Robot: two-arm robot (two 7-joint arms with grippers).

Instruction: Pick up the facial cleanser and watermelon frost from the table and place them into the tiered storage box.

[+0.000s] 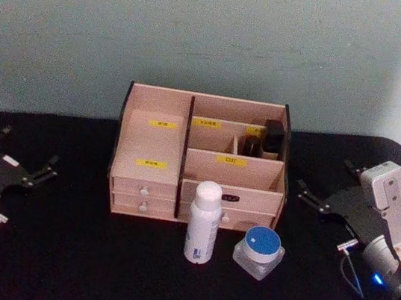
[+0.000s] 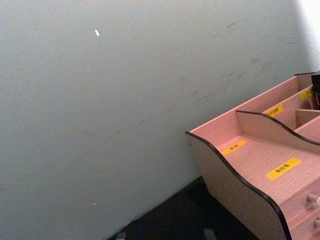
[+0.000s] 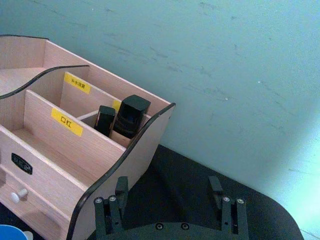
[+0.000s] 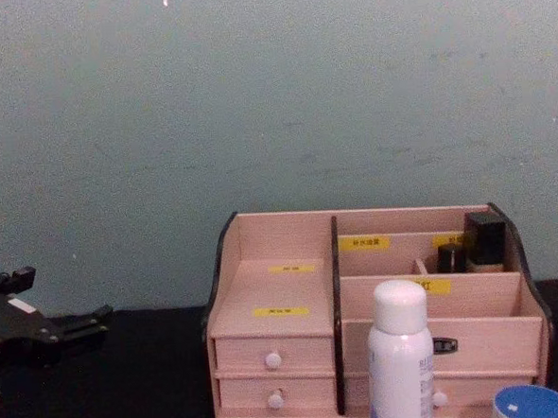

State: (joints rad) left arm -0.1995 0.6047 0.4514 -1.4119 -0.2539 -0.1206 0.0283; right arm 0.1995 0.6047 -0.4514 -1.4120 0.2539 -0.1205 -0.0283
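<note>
The tiered storage box (image 1: 152, 143) stands at the back middle of the black table; it also shows in the chest view (image 4: 285, 303) and both wrist views (image 2: 260, 165) (image 3: 60, 150). In front of its drawers stand a white bottle with a white cap (image 1: 203, 222) (image 4: 400, 358) and, to its right, a squat clear jar with a blue lid (image 1: 260, 251) (image 4: 530, 405). I cannot tell which is the facial cleanser and which the watermelon frost. My left gripper (image 1: 26, 153) (image 4: 62, 298) rests open at the far left. My right gripper (image 1: 329, 182) (image 3: 168, 192) rests open right of the box.
Two dark cosmetic items (image 1: 266, 139) (image 3: 122, 117) stand in the box's back right compartment. A pale wall rises right behind the box. Open black tabletop (image 1: 79, 253) lies in front of and beside the box.
</note>
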